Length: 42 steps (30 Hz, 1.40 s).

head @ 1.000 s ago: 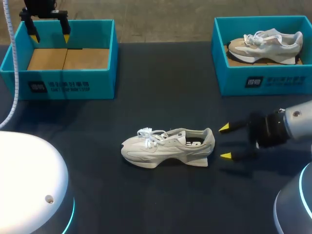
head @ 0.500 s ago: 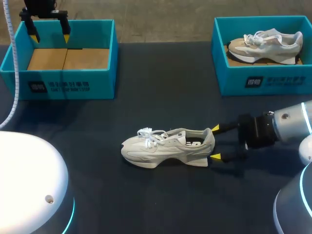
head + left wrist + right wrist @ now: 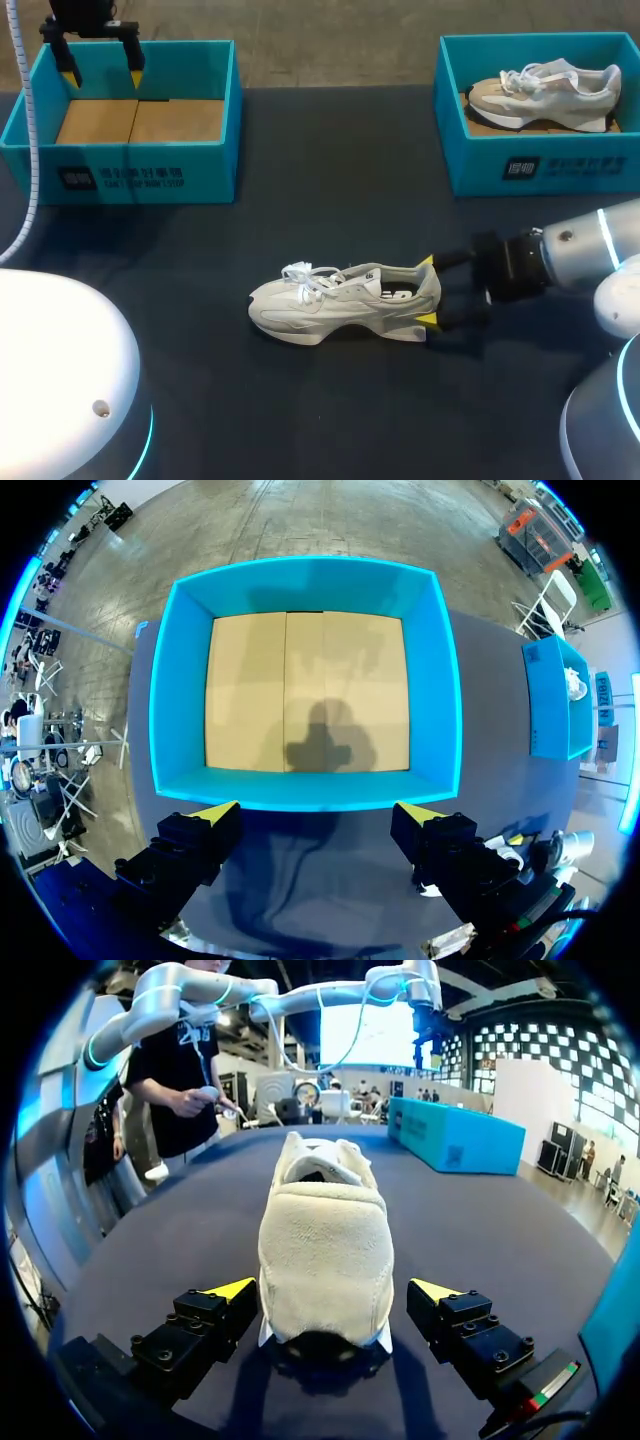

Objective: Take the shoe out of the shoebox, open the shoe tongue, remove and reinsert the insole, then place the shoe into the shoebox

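Straddling shoe (image 3: 340, 300) heel, right hand (image 3: 427, 292) spread

Shoe (image 3: 322, 1250): pale napped cloth at heel, fuzzy, matt. Left shoebox (image 3: 305, 792): smooth teal card walls, raw brown cardboard floor. Surface (image 3: 330, 210): dark, matt, smooth. Right claw (image 3: 335, 1288): black, matt, plastic-looking.

Overhead head view and low, close right wrist view share the shoe (image 3: 345, 305).
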Motion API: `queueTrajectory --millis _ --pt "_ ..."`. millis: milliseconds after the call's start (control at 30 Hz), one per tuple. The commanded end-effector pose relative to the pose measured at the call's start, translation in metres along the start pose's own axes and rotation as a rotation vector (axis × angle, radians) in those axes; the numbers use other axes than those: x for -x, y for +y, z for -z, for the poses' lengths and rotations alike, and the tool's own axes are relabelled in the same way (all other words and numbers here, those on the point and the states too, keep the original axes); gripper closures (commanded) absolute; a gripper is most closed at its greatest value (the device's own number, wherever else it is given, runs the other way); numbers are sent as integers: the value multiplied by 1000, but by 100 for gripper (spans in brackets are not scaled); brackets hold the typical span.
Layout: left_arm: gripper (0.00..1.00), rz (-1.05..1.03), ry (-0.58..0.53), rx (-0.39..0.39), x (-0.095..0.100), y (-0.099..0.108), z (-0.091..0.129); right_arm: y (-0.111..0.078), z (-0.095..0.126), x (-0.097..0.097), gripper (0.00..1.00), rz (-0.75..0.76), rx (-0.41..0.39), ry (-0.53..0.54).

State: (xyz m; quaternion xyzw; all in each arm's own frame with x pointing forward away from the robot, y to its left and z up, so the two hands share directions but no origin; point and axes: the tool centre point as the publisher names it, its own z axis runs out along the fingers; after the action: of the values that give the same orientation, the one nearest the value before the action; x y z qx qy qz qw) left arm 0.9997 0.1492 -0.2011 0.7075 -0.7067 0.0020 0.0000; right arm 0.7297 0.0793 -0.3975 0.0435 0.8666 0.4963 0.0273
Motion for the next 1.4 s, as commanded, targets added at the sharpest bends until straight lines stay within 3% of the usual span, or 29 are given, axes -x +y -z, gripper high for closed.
queueTrajectory --millis 33,933,967,1000,1067,1400 --pt "0 0 -1 1 0 0 0 -1 -13 2 0 1 4 -1" --pt "0 0 -1 1 0 0 0 -9 -40 -4 0 -6 13 25" --pt "0 0 -1 1 0 0 0 -9 -41 -5 14 -8 13 26" --pt "0 0 -1 1 0 0 0 -9 -41 -5 56 -9 13 27" --pt "0 0 -1 1 0 0 0 -9 -41 -6 100 -11 11 27" --pt "0 0 -1 1 0 0 0 -2 -30 0 100 12 3 26"
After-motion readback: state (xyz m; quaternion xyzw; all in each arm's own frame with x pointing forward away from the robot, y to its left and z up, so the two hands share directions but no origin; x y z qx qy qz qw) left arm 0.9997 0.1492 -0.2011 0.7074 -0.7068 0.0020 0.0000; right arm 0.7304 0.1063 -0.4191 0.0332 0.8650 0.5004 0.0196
